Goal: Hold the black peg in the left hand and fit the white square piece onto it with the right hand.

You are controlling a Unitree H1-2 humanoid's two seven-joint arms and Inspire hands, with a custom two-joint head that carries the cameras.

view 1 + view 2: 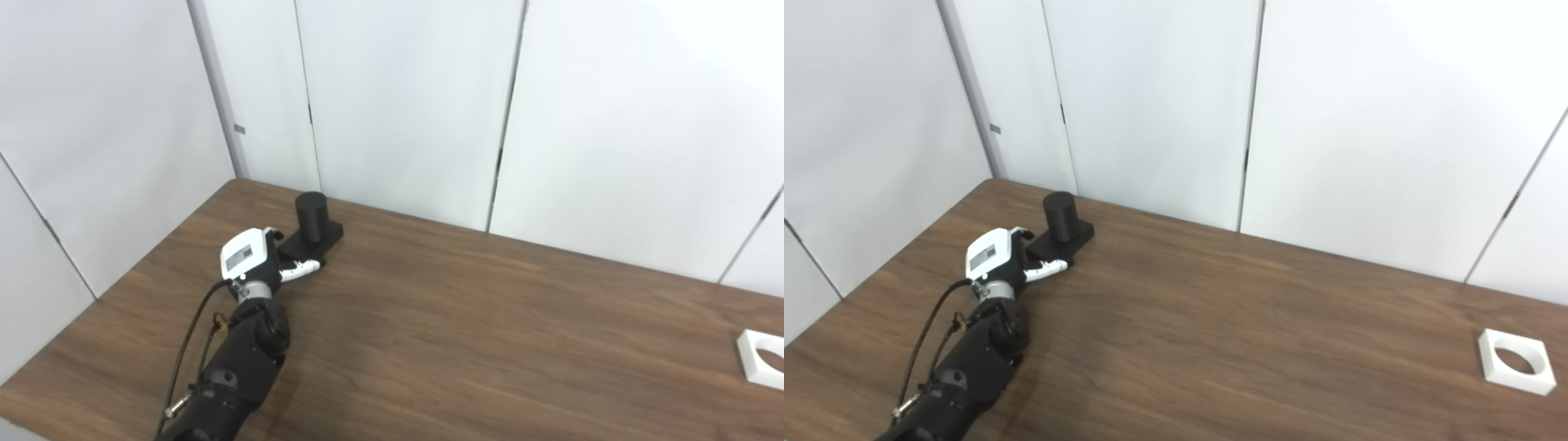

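Left hand (995,260) at black peg (1061,215); white square piece (1516,361) well apart

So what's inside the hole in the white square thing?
Nothing sits in the white square piece. Through its round hole you see dark shadow and brown table. The black peg stands far away, beside the left hand.

A dark wood-grain table (1213,343) carries two things. The black peg (1061,215) stands upright on its square black base near ten o'clock; the white square piece (1516,361) lies flat, well apart, near four o'clock.
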